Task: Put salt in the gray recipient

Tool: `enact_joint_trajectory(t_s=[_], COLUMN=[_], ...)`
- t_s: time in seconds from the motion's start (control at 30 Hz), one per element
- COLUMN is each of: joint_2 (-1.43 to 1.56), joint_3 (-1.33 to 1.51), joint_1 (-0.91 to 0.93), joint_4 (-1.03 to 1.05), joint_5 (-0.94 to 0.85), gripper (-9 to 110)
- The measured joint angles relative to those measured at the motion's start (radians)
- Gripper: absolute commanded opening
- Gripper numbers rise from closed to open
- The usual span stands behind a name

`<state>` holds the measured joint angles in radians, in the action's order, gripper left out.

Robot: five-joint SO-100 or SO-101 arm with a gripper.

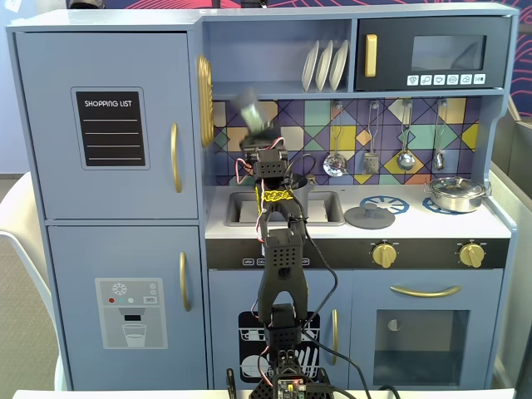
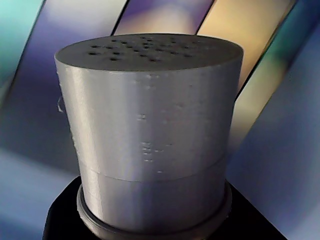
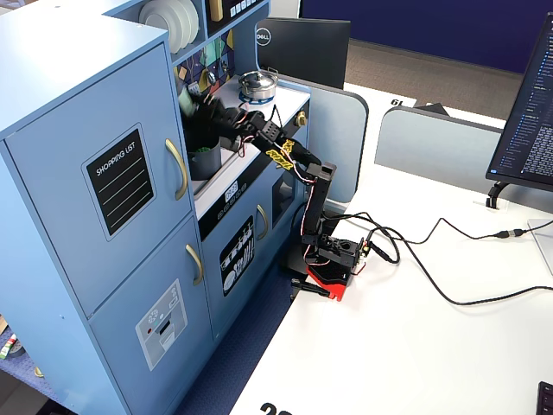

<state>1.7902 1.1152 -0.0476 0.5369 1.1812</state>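
Salt raised above the pot

The pincer (image 1: 259, 133) grips the salt shaker (image 1: 253, 110), tilted upper left; the gray pot (image 3: 204, 160) sits directly below.

Arm (image 1: 281, 274) rising from its base near the table's edge, upper link upright, then folded at the elbow and reaching far, toward the kitchen; in a fixed view, forearm (image 3: 285, 156) stretched left and slightly up; gripper (image 1: 258, 125) raised at the far end, blurred, closed around the salt (image 2: 150, 135), perforated top pointing away from the wrist.
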Motion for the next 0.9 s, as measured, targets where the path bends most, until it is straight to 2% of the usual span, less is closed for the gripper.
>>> enact_joint_trajectory(t_s=[0.27,0.37,0.43,0.5,0.63,0.9], joint_2=[0.0,0.0,-0.002,0.008,0.032,0.069], joint_3=[0.009,0.064,0.074,0.074,0.074,0.114], joint_1=[0.035,0.026,0.008,-0.008,0.041,0.371], joint_4=[0.333,0.249,0.127,0.021,-0.048,-0.156], joint_5=[0.026,0.0,-0.098,-0.261,-0.703,-1.609], gripper=[0,0,0,0,0,0])
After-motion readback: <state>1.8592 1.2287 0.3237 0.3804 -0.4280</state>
